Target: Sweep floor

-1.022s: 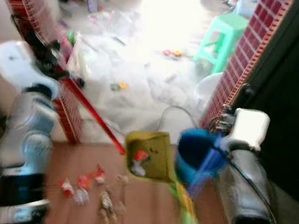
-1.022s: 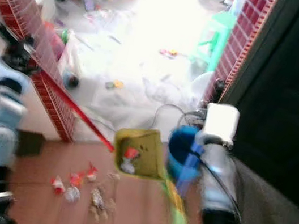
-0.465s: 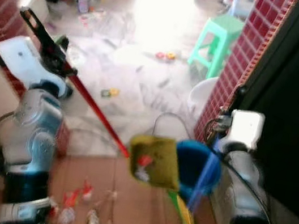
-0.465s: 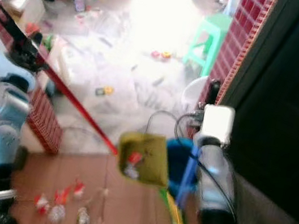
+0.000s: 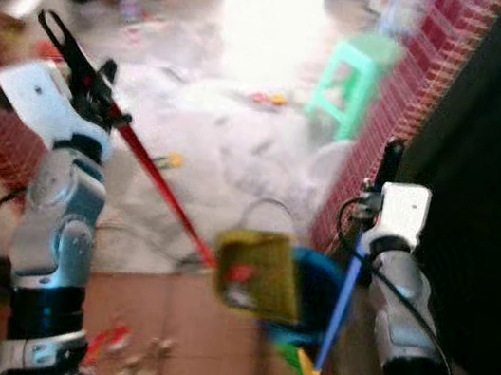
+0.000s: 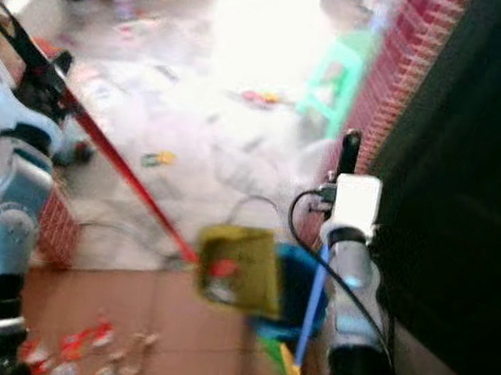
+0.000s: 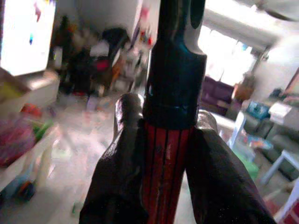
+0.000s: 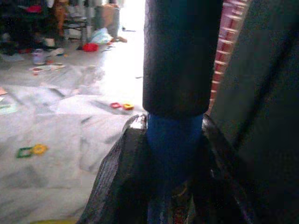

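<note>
The left gripper (image 7: 161, 154) is raised on the robot's left side, and its two black fingers (image 7: 117, 168) are squeezed tight on the red dustpan handle (image 5: 158, 193), just below the handle's dark round cap. The red stick is thin and straight, and it slants down to a yellow-green head (image 5: 256, 270) that looks flat and boxy (it is a dustpan with rubbish in it). The right gripper (image 8: 173, 154) is up on the robot's right side, close to the red tiled wall edge (image 5: 371, 160), and its fingers (image 8: 117, 182) are pinched on a blue stick (image 5: 340, 304) with a black foamy grip on top. That blue stick goes down in front of a round blue bucket (image 5: 314, 294), which sits right behind the yellow-green head. Small bits of rubbish (image 5: 130, 360), red and pale, lie on the smooth brown tile floor (image 5: 188, 331) near the robot's left arm. Farther off the floor is pale and shiny like marble, with a green plastic stool (image 5: 356, 75) standing on it.
</note>
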